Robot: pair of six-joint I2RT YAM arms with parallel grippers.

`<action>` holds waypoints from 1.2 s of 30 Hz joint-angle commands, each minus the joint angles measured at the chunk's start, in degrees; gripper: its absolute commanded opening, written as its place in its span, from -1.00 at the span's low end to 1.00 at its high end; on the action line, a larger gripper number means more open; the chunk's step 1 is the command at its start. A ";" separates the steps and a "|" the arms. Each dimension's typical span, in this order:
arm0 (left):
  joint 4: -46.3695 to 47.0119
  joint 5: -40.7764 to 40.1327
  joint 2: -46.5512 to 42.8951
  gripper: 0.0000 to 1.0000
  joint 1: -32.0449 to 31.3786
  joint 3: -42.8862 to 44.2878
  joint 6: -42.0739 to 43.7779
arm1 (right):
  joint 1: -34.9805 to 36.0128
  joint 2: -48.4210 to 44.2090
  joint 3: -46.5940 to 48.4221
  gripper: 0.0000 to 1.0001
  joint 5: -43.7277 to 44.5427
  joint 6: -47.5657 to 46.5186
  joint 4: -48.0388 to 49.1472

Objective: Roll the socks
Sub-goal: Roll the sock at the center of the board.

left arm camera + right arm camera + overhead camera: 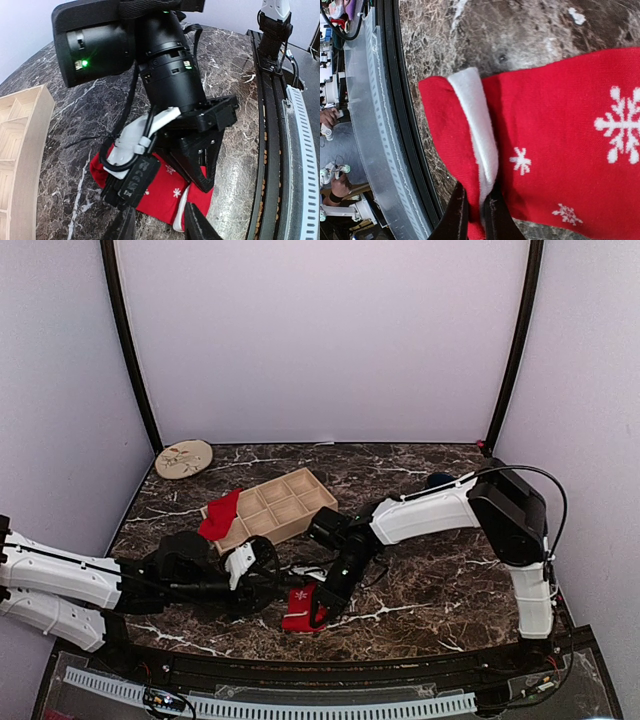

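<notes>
Dark marbled desk [440, 570], pale walls behind.

- Wooden compartment tray [290, 502], mid-desk; a plain red sock [220, 516] is draped over its 9 o'clock end.
- Round disc [184, 458], laid at 11 o'clock.
- Snowflake sock [560, 150], laid flat at 6 o'clock of the tray, near the desk edge.
- Right gripper [476, 210], angled down from 3 o'clock and pinched closed on the white cuff [475, 125].
- Left gripper [159, 226], held low from 9 o'clock, fingers parted, just beside the snowflake sock.
</notes>
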 commanded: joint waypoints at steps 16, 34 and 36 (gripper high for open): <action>-8.68 13.15 12.68 -0.25 -1.47 7.10 11.55 | -2.24 3.05 2.75 -1.00 -8.71 0.49 -2.86; -13.49 11.12 21.62 -0.21 -1.72 12.57 15.29 | -2.34 3.42 2.39 -1.00 -10.14 0.15 -2.47; -13.58 11.24 22.33 -0.21 -1.62 12.73 15.42 | -2.33 3.45 2.31 -1.00 -10.21 0.11 -2.44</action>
